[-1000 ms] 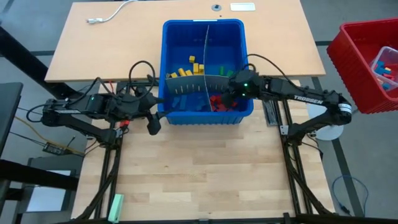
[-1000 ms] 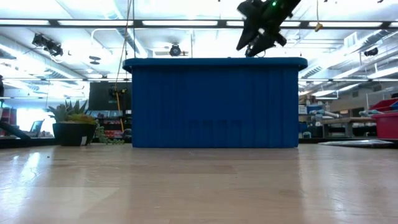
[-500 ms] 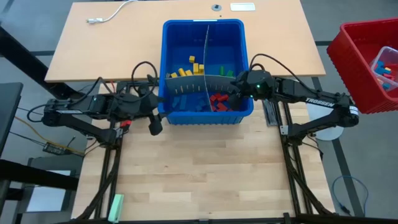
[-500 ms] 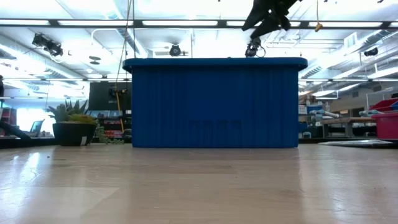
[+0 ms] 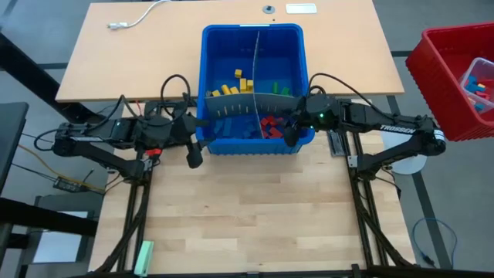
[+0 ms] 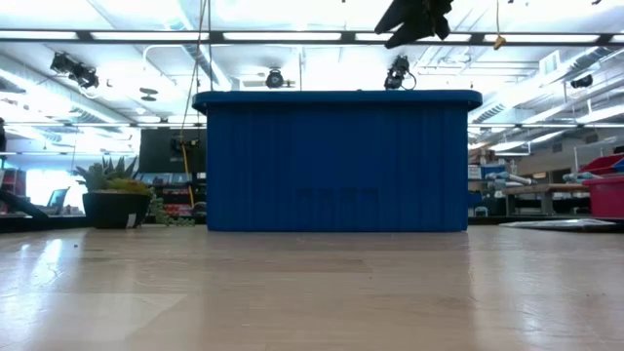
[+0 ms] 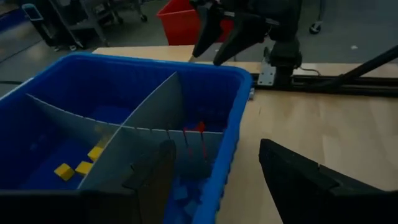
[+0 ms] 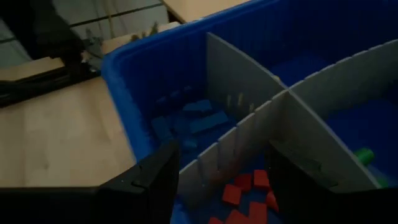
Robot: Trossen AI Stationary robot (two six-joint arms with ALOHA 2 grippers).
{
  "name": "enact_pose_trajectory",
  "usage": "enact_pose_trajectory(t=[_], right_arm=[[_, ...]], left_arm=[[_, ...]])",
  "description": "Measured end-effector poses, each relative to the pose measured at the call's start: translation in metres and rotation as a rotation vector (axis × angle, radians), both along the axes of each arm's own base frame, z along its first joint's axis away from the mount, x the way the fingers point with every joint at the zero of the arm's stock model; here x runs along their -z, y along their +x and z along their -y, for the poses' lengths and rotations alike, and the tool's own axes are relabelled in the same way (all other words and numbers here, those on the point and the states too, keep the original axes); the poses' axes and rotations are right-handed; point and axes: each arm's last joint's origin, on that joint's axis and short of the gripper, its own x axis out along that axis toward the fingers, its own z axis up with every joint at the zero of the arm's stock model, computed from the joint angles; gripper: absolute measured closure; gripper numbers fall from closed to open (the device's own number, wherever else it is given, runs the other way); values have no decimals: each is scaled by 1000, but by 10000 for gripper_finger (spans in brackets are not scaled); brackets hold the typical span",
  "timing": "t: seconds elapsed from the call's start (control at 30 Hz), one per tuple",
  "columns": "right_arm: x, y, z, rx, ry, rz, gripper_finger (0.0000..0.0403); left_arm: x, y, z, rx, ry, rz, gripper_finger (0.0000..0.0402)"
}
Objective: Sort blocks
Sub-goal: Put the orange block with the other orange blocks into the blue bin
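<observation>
A blue bin (image 5: 255, 29) with grey dividers stands in the middle of the table. Its compartments hold yellow blocks (image 5: 235, 83), green blocks (image 5: 279, 89), blue blocks (image 8: 193, 121) and red blocks (image 8: 245, 186). My right gripper (image 5: 291, 135) hangs open and empty above the red blocks, clear of the rim. It shows high over the bin in the low view (image 6: 414, 18). My left gripper (image 5: 193, 157) is open and empty at the bin's near left corner. In its wrist view its fingers (image 7: 298, 180) stand on either side of the bin's wall without touching.
A red crate (image 5: 455, 77) with more pieces stands off the table's right side. A white cable (image 5: 135, 19) lies at the far left, and a pale green bar (image 5: 144, 259) at the near left edge. Bare wood lies between the bin and the near edge.
My right gripper has risen and shifted slightly, staying above the red blocks. The blocks and the bin have stayed where they were.
</observation>
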Motion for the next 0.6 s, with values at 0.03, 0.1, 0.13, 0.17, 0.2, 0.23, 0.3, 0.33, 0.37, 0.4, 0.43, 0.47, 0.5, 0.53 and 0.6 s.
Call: enact_pose_trajectory(t=[0.03,0.1,0.13,0.17,0.2,0.23,0.3,0.33,0.37,0.4,0.43,0.47,0.5,0.53,0.6], right_arm=[[0,0,-2,-6,3,2,186],[0,1,-4,-17,0,2,188],[0,2,-4,-20,-5,2,189],[0,2,-4,-21,-8,3,191],[0,2,-3,-16,-10,1,192],[0,2,-2,-6,-15,1,194],[-1,2,1,17,-36,11,197],[-2,2,2,20,-46,10,199],[-2,2,4,18,-63,5,201],[-3,2,5,11,-90,2,202],[-4,2,7,1,-124,-1,203],[-6,2,10,-7,-159,-7,203],[-6,2,12,-12,-190,-16,203],[-7,2,14,-12,-210,-25,203],[-7,1,20,-2,-221,-31,200]], left_arm=[[0,0,1,0,-10,5,158],[0,0,1,-3,-27,12,158],[0,0,2,-6,-39,15,158],[1,-1,2,-9,-47,13,158],[1,-1,2,-12,-56,12,158],[1,-1,2,-15,-59,11,158],[2,-1,2,-27,-63,7,158],[2,-2,2,-34,-68,6,158],[3,-2,1,-38,-73,3,158],[3,-2,1,-44,-81,1,158],[4,-2,1,-55,-104,8,158],[4,-2,1,-63,-125,18,158],[3,-2,1,-66,-138,23,158],[4,-2,2,-57,-142,21,158],[5,0,2,-49,-141,12,158]])
